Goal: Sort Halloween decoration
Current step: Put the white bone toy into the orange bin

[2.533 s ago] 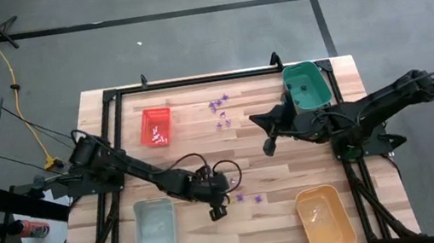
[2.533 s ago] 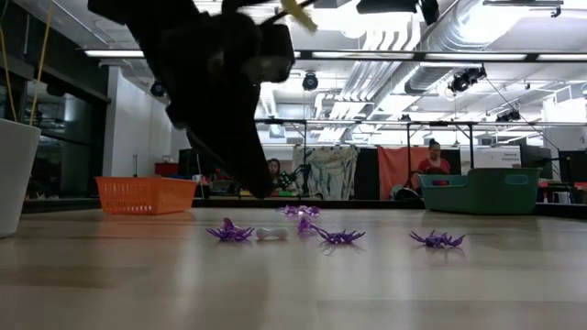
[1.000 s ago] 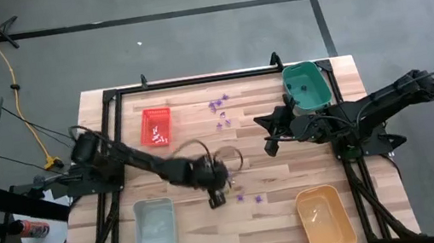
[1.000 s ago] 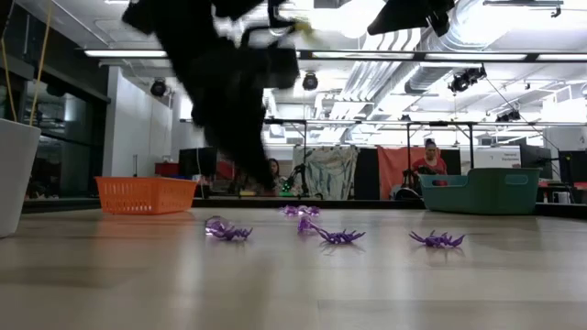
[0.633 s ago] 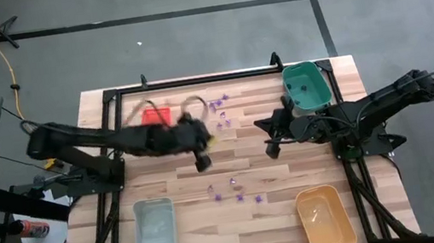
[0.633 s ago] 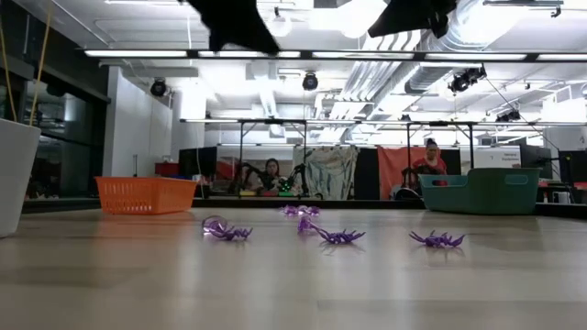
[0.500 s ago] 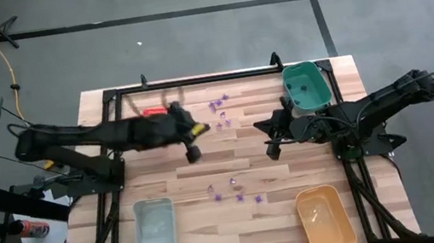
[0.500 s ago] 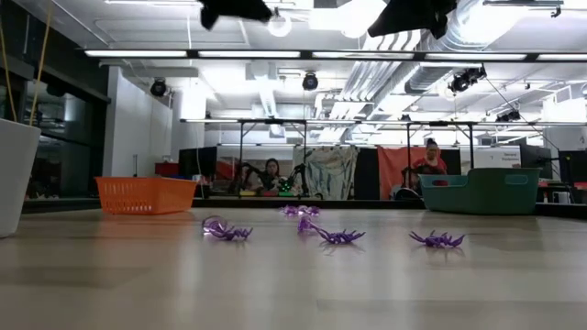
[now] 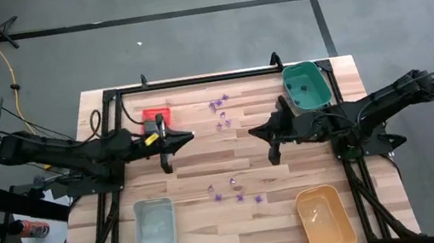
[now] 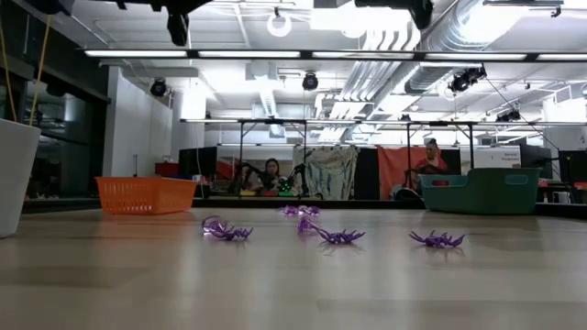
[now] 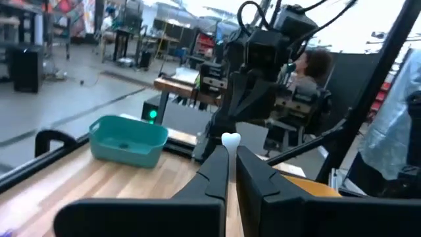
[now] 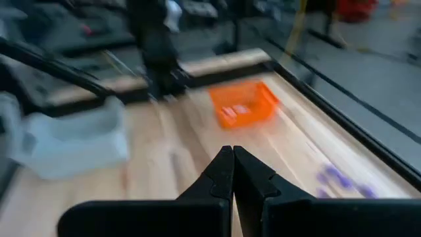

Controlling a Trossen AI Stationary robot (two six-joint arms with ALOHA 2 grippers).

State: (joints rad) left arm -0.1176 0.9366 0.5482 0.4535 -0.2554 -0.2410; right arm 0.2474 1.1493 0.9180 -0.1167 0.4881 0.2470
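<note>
Wooden planks form the table [image 9: 206, 162], with red [image 9: 150, 114], green [image 9: 306, 86], pale blue [image 9: 153, 229] and orange [image 9: 325, 219] trays near its corners. Purple Halloween decoration pieces [image 9: 235, 195] lie scattered between the lower trays and beside the red tray [image 9: 218, 104]. By that red tray, the left hand [image 11: 228, 141] pinches a small whitish piece [image 11: 230, 139]. Near the green tray, the right hand [image 12: 233, 156] hangs pressed together, empty

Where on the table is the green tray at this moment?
In the high view the green tray sits at the table's far right corner, just beyond the right gripper, with purple decoration pieces to its left.
</note>
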